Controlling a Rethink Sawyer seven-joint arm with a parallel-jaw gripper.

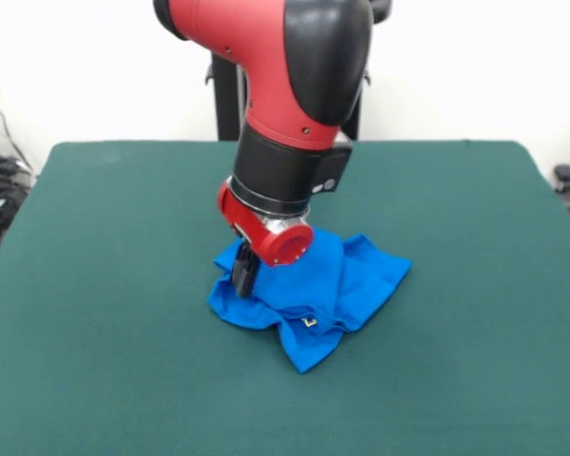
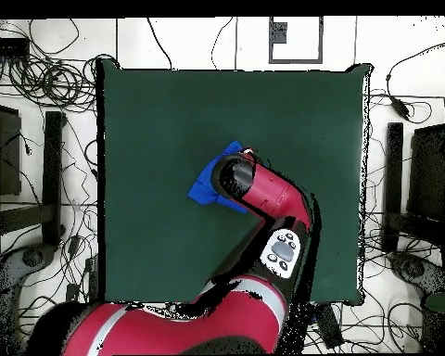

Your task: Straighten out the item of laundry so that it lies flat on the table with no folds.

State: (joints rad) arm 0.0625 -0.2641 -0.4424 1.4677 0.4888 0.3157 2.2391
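The blue shirt (image 1: 347,285) is soft matt cloth; the table (image 1: 104,285) is green felt-like matt.

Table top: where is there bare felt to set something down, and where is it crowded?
Bare table: wide strips on both sides of the crumpled shirt, plus the near edge. Crowded only mid-table, where the gripper and arm sit over the shirt.

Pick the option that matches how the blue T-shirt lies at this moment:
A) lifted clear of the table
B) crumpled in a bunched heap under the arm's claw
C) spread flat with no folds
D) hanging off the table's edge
B: in the front view the T-shirt sits rumpled and folded over itself on the green table, well away from its edges, with the claw down at the heap's left side.
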